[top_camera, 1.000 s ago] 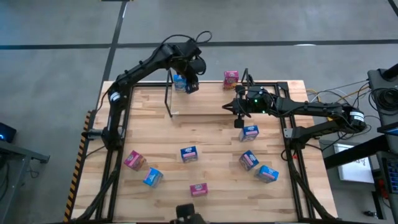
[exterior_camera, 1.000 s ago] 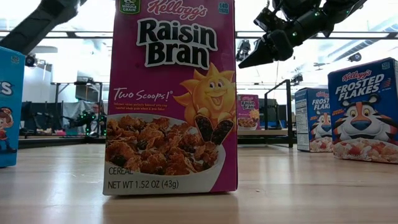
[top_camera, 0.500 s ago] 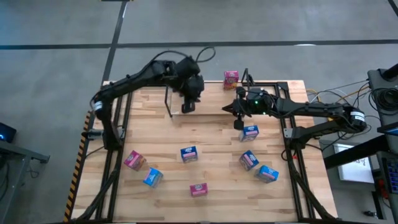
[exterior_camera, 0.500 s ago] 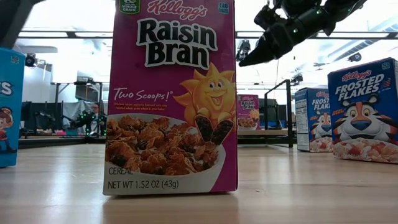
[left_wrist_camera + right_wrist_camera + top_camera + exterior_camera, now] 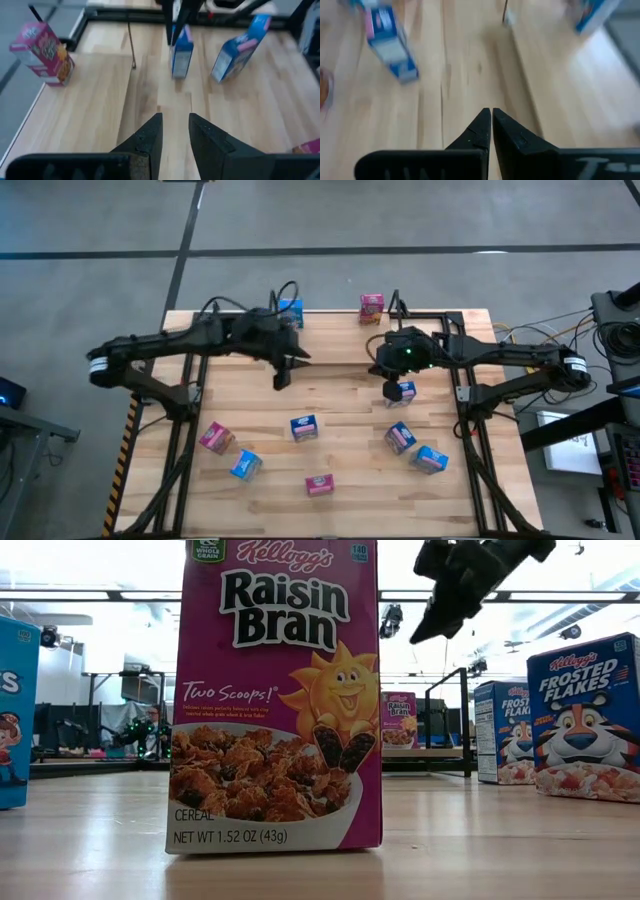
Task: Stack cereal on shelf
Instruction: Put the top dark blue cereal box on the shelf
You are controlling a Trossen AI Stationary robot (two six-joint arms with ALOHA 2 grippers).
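On the desk (image 5: 340,395), with two boxes already at the shelf (image 5: 330,330) at 12 o'clock, a blue box (image 5: 404,391) is seen just below the empty, fully closed right gripper (image 5: 390,389), far nearer than the slightly parted, empty left gripper (image 5: 281,377).

Left arm reaching in from the left edge, stretching high and nearly flat across the desk's rear half. Left claw (image 5: 281,376) hanging mid-desk, pointing down and toward the right, fingers (image 5: 148,137) showing a narrow gap, gripping nothing. Right arm coming in from the right side, elbow out over the edge, wrist angling down. Right claw (image 5: 391,389) hovering right of centre, fingers (image 5: 480,129) pressing tip to tip, carrying nothing.
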